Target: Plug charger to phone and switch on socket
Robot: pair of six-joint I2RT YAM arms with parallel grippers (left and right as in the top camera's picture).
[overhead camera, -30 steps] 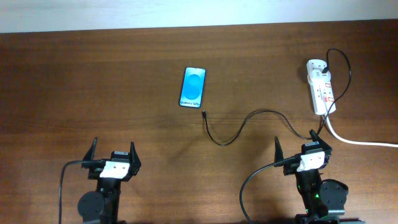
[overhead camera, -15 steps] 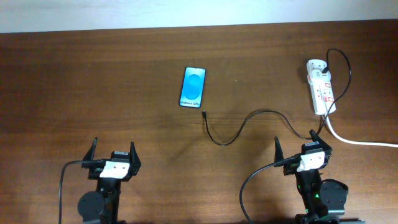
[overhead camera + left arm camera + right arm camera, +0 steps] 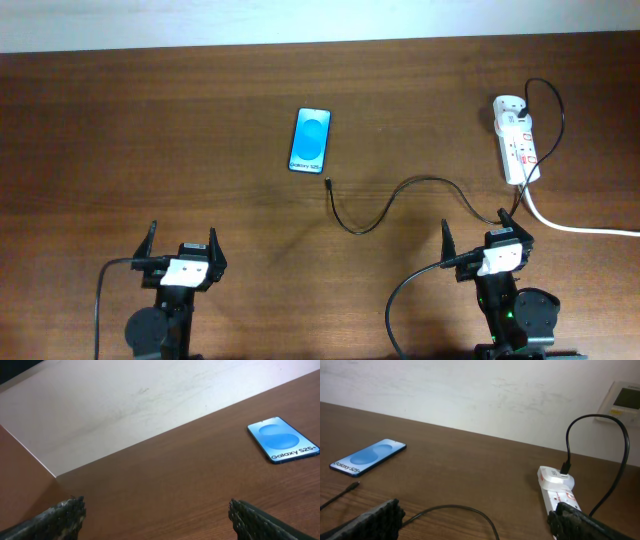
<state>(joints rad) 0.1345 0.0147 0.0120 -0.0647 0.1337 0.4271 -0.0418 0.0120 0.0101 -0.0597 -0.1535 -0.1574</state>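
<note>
**Both grippers empty; small plug tip is the weak point**

The left gripper point(image 3: 182, 236) and the right gripper point(image 3: 476, 228) are held wide open, and nothing is gripped by either. Both are seen well apart from the phone point(image 3: 310, 140), on its near side. The phone is laid flat on the table point(image 3: 120, 140), screen up. The charger point(image 3: 400, 192) is laid loose, and its plug tip point(image 3: 328, 183) is found just beside the phone's near edge, not inserted. The socket point(image 3: 517, 142) is placed well apart from the phone, to its right.

Some risks can be judged. The tip is small and thin, so it may be pinched crookedly or lost from the fingers. If the phone is not held, it may be pushed away over the smooth wood when the tip is pressed in. The loose cable may also be dragged by the right arm.

The phone's port is not seen in any view. The socket's switches are too small for their position to be read. In the right wrist view the socket's near end is covered by a finger point(image 3: 580, 522).
</note>
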